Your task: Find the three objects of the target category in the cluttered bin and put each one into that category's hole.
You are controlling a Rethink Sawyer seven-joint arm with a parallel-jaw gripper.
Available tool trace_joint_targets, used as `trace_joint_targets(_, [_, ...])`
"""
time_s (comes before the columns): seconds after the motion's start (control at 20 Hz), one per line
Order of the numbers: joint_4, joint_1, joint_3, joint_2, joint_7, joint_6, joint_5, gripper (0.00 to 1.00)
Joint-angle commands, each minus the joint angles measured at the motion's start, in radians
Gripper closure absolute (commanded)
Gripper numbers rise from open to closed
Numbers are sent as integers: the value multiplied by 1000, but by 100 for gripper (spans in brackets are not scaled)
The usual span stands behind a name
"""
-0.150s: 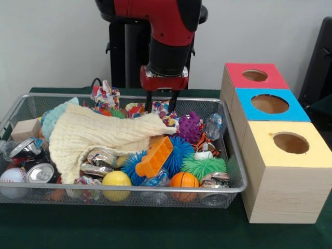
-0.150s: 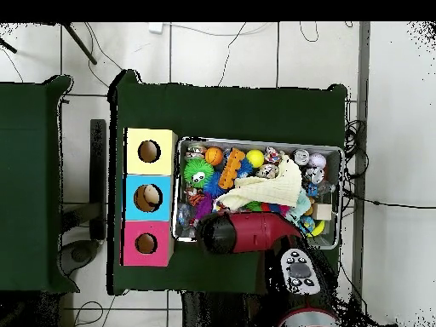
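I have the wire-mesh bin (image 1: 228,191) filling most of the green table (image 1: 155,228), and beside it the wooden sorting box (image 1: 280,192) with its three holes — yellow-topped (image 1: 291,142), blue-topped (image 1: 270,104) and red-topped (image 1: 254,75). Inside the bin, a cream cloth (image 1: 98,136) sprawls over the left half and partly covers whatever sits beneath, so I judge the search is not finished there. The task does not tell me which category is the target, so I cannot name the thing to fetch; the candidates I can see are an orange toy block (image 1: 154,156) lying slantwise on the cloth's edge, a blue spiky ball (image 1: 179,151), a green spiky ball (image 1: 203,167), a purple knobbly toy (image 1: 190,127), a yellow ball (image 1: 116,179), a small basketball (image 1: 184,180), a baseball (image 1: 12,176) and several crushed cans (image 1: 40,173). My gripper (image 1: 161,106) hangs over the bin's far rim, its two black fingers slightly spread with nothing between them. What matters for the next move: most loose things lie nearer the camera than the tool, and the orange block's long axis runs diagonally, so I would need to come forward and turn the wrist across it.
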Motion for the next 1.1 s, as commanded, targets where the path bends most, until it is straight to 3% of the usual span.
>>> trace_joint_targets(0.05, [-96, -5, 4, 54, 118, -48, -18, 0])
trace_joint_targets(1.1, [-111, -5, -4, 109, 116, -86, -22, 0])
